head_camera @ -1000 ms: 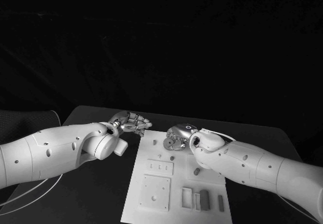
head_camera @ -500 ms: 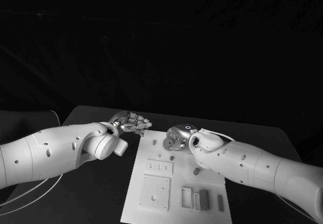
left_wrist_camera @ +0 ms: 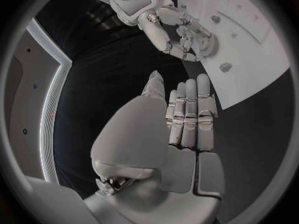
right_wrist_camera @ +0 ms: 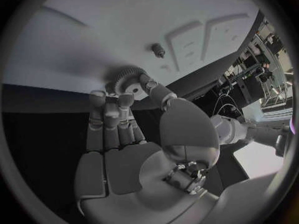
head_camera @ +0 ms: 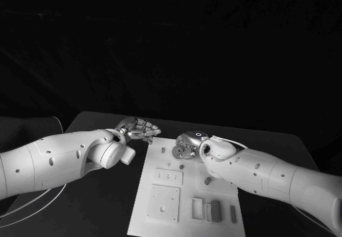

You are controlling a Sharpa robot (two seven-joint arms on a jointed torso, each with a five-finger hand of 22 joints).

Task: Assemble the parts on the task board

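The white task board [head_camera: 187,224] lies in the middle of the black table. My right hand [head_camera: 187,144] hovers over the board's far end and pinches a small toothed gear [right_wrist_camera: 127,80] between thumb and fingers; the gear [left_wrist_camera: 202,44] sits close above the board [right_wrist_camera: 124,30], near a short peg [right_wrist_camera: 157,50]. My left hand [head_camera: 139,129] stays off the board's far left corner, over the table. In the left wrist view this hand [left_wrist_camera: 184,114] has its fingers stretched out side by side and holds nothing.
Two raised square plates [head_camera: 169,176] [head_camera: 164,203] sit on the board's left half. Small pegs [head_camera: 182,167] [head_camera: 207,181] stand mid-board. Upright rectangular pieces [head_camera: 216,209] [head_camera: 233,214] stand at the near right corner. Bare table flanks the board.
My right hand has stayed in place with the gear still pinched. The left hand has not moved.
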